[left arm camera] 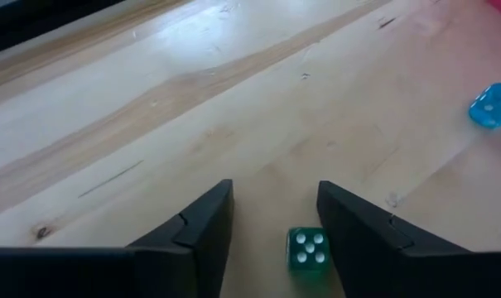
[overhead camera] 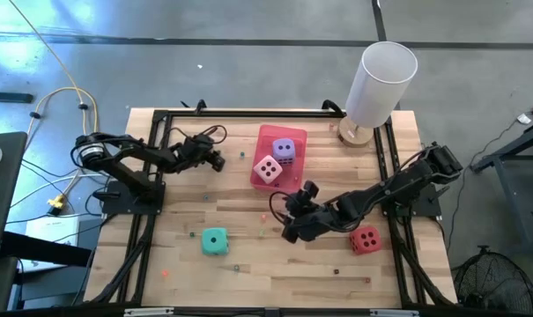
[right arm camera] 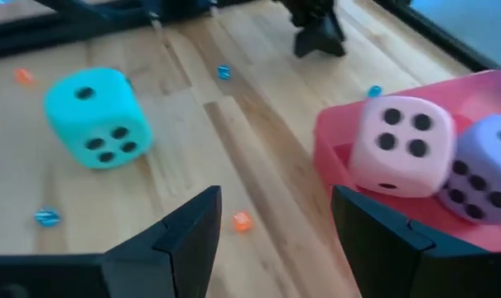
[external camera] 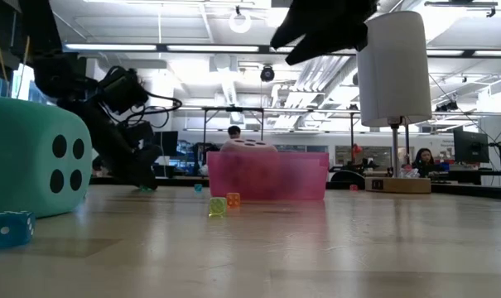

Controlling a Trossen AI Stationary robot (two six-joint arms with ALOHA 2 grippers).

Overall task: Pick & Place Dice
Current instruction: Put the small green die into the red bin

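High view: pink die (overhead camera: pixel 267 169) and purple die (overhead camera: pixel 285 150) already sit in the pink tray (overhead camera: pixel 294 135). Teal die (overhead camera: pixel 215 240) and red die (overhead camera: pixel 365 239) lie loose on the desk (overhead camera: pixel 169 202). Right end effector (overhead camera: pixel 284 218) hangs between them: teal die ahead and off to one side, red die just behind beside its forearm, tray close ahead. Left end effector (overhead camera: pixel 215 158) is low over bare desk, tray near ahead, both loose dice well apart from it.

Low view: teal die (external camera: pixel 31 157) fills the near left; tray (external camera: pixel 267 175) stands mid-desk with the pink die's top showing over the rim. A dark arm hangs in from above; its fingers cannot be read here.

Left wrist view: left end effector (left arm camera: pixel 275 194) has fingers apart, straddling a tiny green die (left arm camera: pixel 306 248) that lies against one finger; a gap shows at the other. A tiny blue die (left arm camera: pixel 490 105) lies farther ahead.

Right wrist view: right end effector (right arm camera: pixel 275 199) is spread, nothing between the fingers. Teal die (right arm camera: pixel 93 116) is ahead to one side, tray (right arm camera: pixel 333 141) to the other.

Judgement: two of four placed; picking phase. The tiny green die is not a task cube. Next move calls for centring the right end effector over the teal or red die, descending, then clamping.
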